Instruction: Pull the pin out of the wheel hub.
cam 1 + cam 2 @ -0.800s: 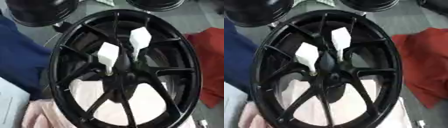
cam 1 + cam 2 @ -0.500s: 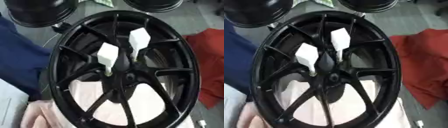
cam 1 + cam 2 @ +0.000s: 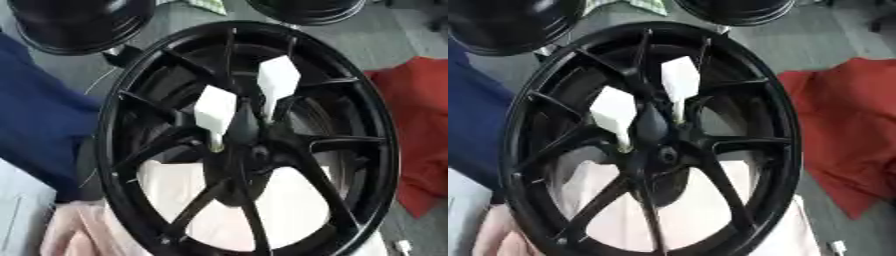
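At the centre of the black wheel hub (image 3: 254, 145) two white pins (image 3: 215, 112) and (image 3: 277, 82) stand seated beside the middle boss, so by my reckoning nothing is pulled yet and the whole job remains. Neither robot hand shows in either view, so I cannot tell how the fingers stand, nor place the pins relative to them. A red cloth (image 3: 846, 135) lies to the right, dark blue fabric (image 3: 35, 115) to the left.
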